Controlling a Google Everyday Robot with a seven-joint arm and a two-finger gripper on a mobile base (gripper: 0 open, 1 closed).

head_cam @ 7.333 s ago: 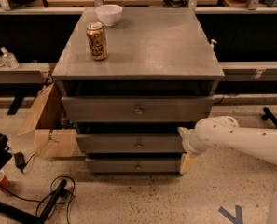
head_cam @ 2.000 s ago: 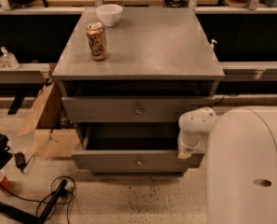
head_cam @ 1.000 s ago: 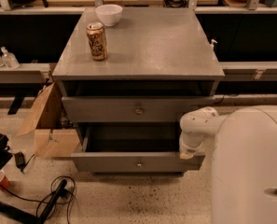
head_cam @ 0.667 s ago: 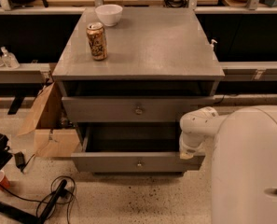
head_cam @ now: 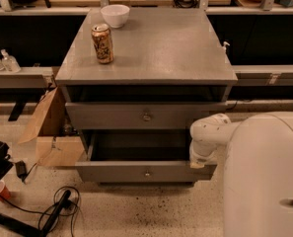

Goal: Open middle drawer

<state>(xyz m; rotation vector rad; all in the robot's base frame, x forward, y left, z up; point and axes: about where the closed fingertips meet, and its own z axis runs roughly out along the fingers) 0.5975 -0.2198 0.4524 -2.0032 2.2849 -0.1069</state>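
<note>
The middle drawer (head_cam: 146, 172) is pulled out toward the camera, its flat grey front low in the view with a small round knob (head_cam: 147, 173) at its centre. Its plain grey inside (head_cam: 141, 147) shows and holds nothing I can see. My gripper (head_cam: 198, 163) is at the right end of the drawer's front, touching its top right corner. The white arm (head_cam: 210, 132) bends down to it from the right. The taller top drawer (head_cam: 146, 115) with the bigger knob is closed. The bottom drawer is hidden under the open one.
A drink can (head_cam: 102, 43) and a white bowl (head_cam: 115, 15) stand on the cabinet top (head_cam: 156, 48). A cardboard box (head_cam: 50, 132) leans at the cabinet's left. Cables (head_cam: 52, 211) lie on the floor at the front left. My white body (head_cam: 264, 177) fills the lower right.
The middle drawer was closed in the earliest frame and has slid out toward the camera, with my gripper at its right end. Over the last two seconds nothing visibly moved.
</note>
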